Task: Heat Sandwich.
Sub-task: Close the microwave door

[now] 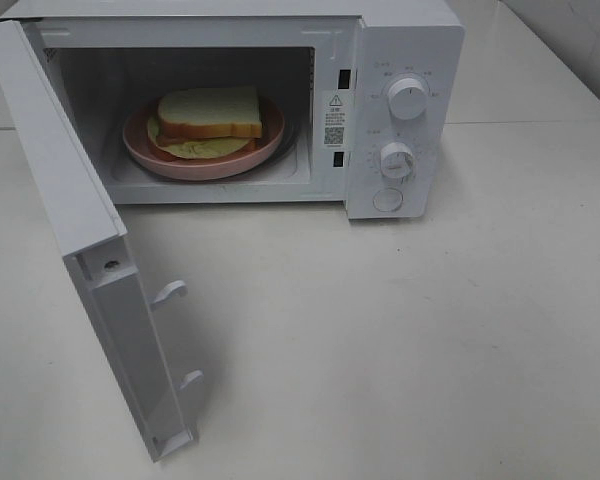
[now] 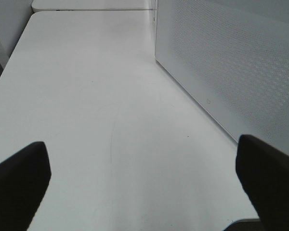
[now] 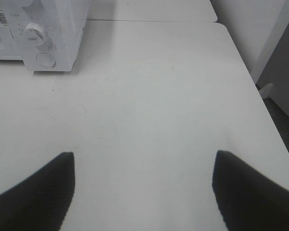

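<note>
The sandwich (image 1: 210,118), white bread with a tan crust and pale filling, lies on a round pink plate (image 1: 145,150) inside the white microwave (image 1: 405,45). The microwave's door (image 1: 75,230) stands swung wide open toward the front left. Neither arm shows in the exterior high view. In the left wrist view my left gripper (image 2: 143,178) is open over bare table, its dark fingers (image 2: 19,183) far apart, with the door's perforated panel (image 2: 231,62) beside it. My right gripper (image 3: 143,187) is open too, over the table to the right of the microwave's control panel (image 3: 38,33).
The microwave has two knobs (image 1: 408,98) and a round button (image 1: 388,200) on its right face. The white table (image 1: 380,340) stretches in front. In the right wrist view the table's edge (image 3: 260,106) and a white fixture (image 3: 284,72) lie beyond it.
</note>
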### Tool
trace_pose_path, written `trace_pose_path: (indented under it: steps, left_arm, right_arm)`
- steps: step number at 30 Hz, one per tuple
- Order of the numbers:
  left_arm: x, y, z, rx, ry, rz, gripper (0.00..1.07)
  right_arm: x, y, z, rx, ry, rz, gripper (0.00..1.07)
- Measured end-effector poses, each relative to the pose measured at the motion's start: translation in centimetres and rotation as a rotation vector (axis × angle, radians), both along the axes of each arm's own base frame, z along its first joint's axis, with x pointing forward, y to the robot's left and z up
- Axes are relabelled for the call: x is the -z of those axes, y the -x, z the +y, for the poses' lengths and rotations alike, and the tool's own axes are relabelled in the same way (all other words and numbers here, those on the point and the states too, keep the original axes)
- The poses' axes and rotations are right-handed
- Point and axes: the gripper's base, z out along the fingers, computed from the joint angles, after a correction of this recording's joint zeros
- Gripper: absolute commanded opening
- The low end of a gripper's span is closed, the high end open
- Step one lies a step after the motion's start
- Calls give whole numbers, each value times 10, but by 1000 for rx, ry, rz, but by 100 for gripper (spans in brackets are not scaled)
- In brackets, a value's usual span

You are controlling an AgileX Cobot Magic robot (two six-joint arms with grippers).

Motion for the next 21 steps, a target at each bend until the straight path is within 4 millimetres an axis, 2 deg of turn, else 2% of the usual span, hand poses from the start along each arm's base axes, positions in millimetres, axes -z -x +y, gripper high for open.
trace_pose_path:
  steps: [21]
  left_arm:
    - [0,0,0,3,4,0,100]
  right_arm:
    - [0,0,0,0,1,0,76]
